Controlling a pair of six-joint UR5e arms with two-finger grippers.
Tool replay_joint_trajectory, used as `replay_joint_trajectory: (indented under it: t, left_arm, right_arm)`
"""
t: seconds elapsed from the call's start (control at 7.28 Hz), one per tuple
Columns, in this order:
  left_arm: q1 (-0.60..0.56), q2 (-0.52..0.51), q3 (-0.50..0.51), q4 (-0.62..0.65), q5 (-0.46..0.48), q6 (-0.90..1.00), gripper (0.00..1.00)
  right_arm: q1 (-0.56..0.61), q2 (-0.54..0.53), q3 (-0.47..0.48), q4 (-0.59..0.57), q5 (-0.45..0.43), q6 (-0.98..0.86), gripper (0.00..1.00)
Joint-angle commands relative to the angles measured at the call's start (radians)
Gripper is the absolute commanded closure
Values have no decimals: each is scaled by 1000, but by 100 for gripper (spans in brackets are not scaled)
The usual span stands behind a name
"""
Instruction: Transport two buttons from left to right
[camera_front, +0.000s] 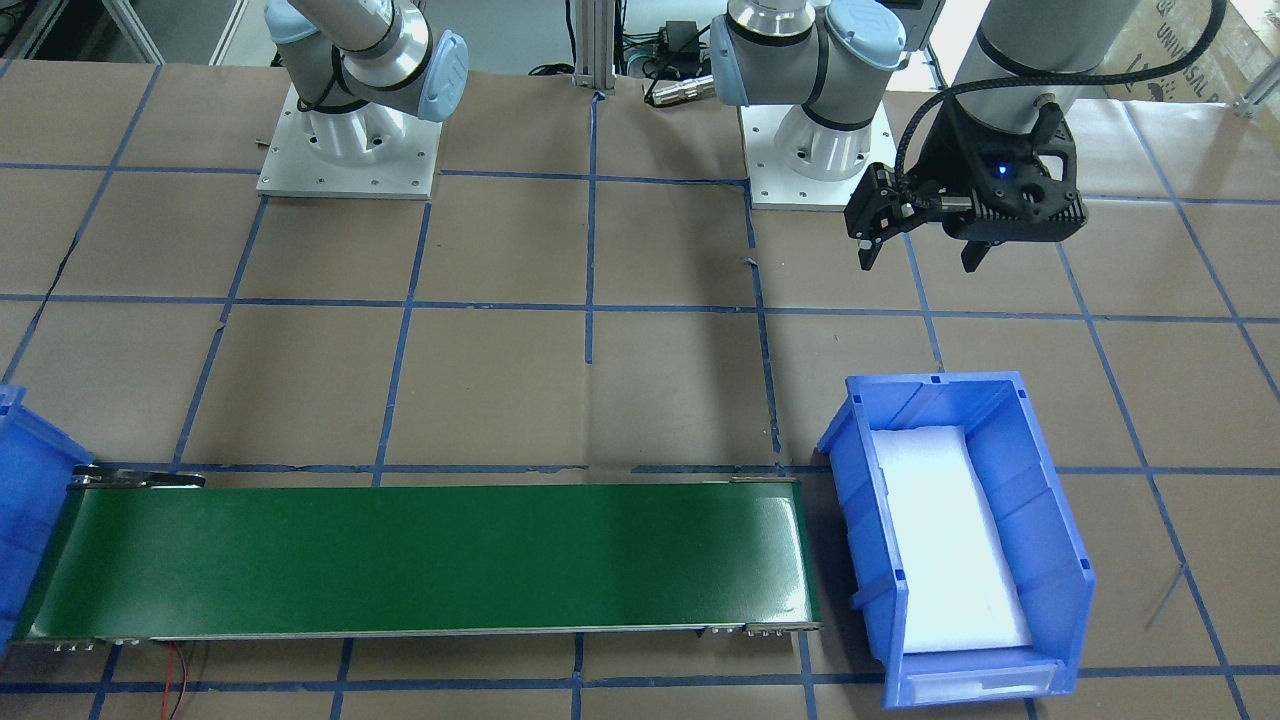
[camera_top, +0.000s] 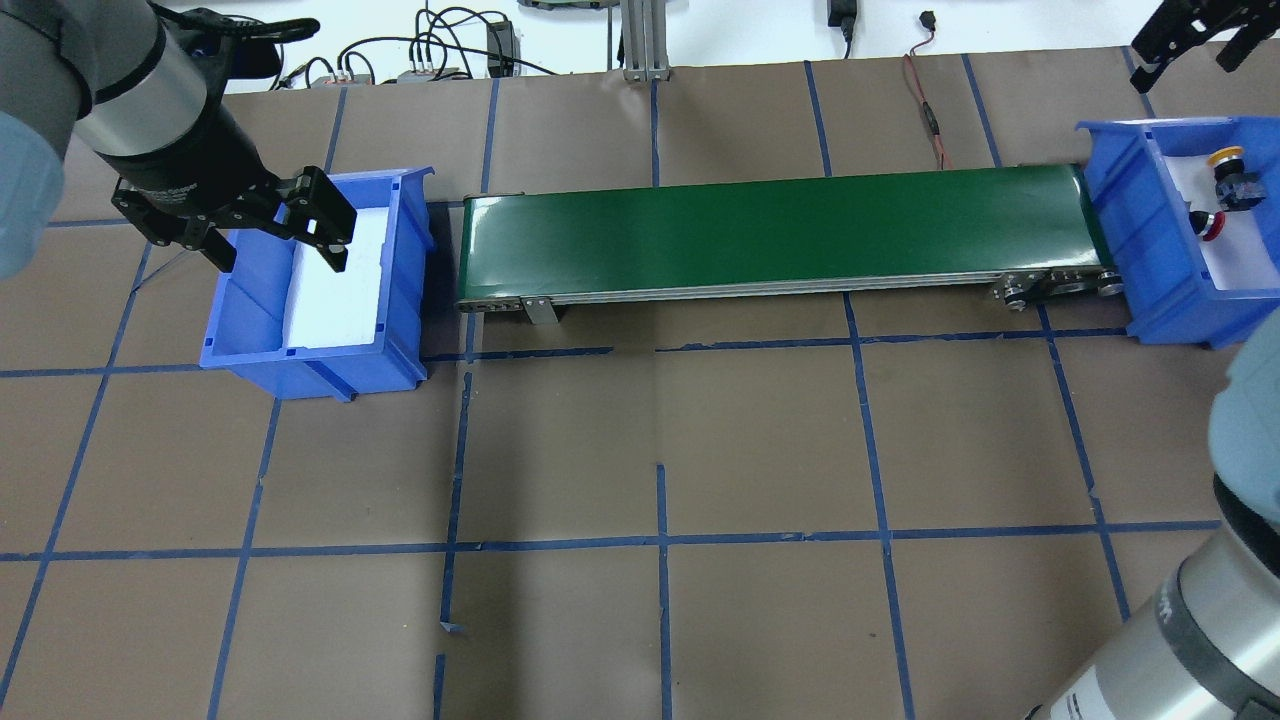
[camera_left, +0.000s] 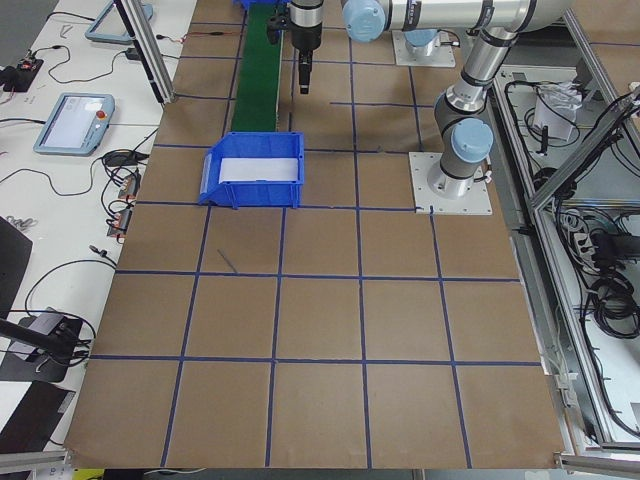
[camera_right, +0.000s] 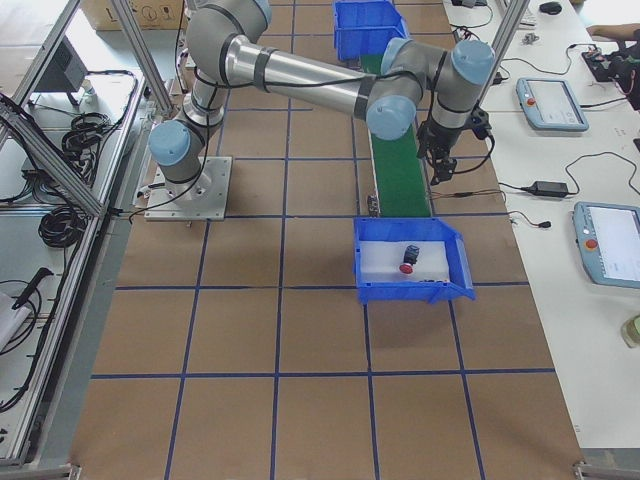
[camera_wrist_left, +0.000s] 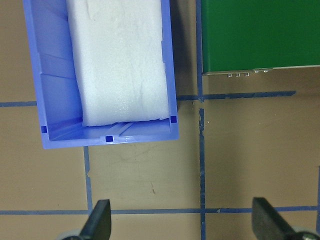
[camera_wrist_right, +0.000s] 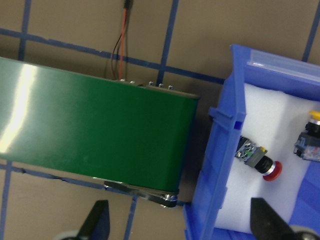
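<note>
We find the red button, lying slantwise, and the yellow button in the right bin, below and right of the right fingers, which are spread wide. The left fingers, also wide, hang far off by the left bin.

Overhead from behind, front view opposite, steeply down, two end views along table, wrist cams close, straight down, conveyor in all.
</note>
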Motion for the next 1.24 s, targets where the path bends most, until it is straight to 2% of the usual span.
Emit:
replay_joint_trajectory:
  t: [0.0,0.14,0.27,0.41,0.69,1.1]
  left_arm:
    - [-1,-2,-5,0,-3,-30,0]
    - [-1,-3,-5,0,-1,-33,0]
    - [-1,-3,-5,0,-1,-31,0]
    - [-1,-3,-5,0,-3,-31,0]
    - [-1,-3,-6,0,-3,-31,0]
    - [-1,-3,-6,0,-1,-31,0]
  right_arm:
    - [37,-168,191,-11,18,20,1]
    - [48,-253,292,-17,55,17,1]
    - [51,-313,355,-48,57,23,1]
    - [60,-341,368,-47,61,67,1]
    - [170,-385,367,-39,48,229,1]
    - [295,-393,368,-45,43,358,0]
